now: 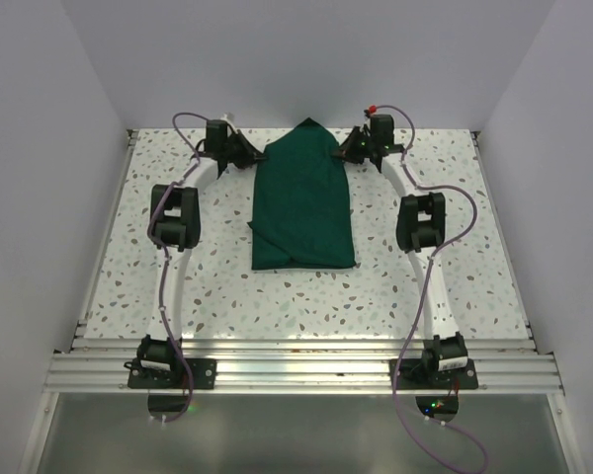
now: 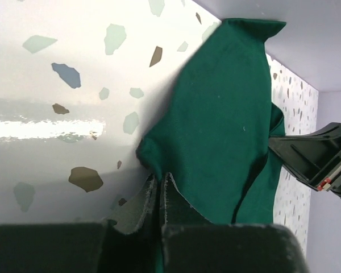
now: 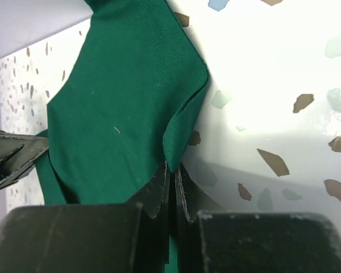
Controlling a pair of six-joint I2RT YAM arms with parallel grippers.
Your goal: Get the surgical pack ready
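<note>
The surgical pack is a dark green cloth drape (image 1: 302,202), folded into a long bundle that narrows to a point at the far end of the table. My left gripper (image 1: 259,156) sits at its far left edge, shut on a pinch of the cloth (image 2: 216,125); in the left wrist view the left gripper (image 2: 159,177) has its jaws pressed together with green fabric between them. My right gripper (image 1: 342,153) is at the far right edge. It is likewise shut on a fold of the drape (image 3: 125,102), with the right gripper (image 3: 173,166) clamping the cloth edge.
The speckled white table (image 1: 128,267) is walled by white panels at the back and sides. A metal rail (image 1: 296,360) runs along the near edge, carrying both arm bases. Purple cables loop beside each arm.
</note>
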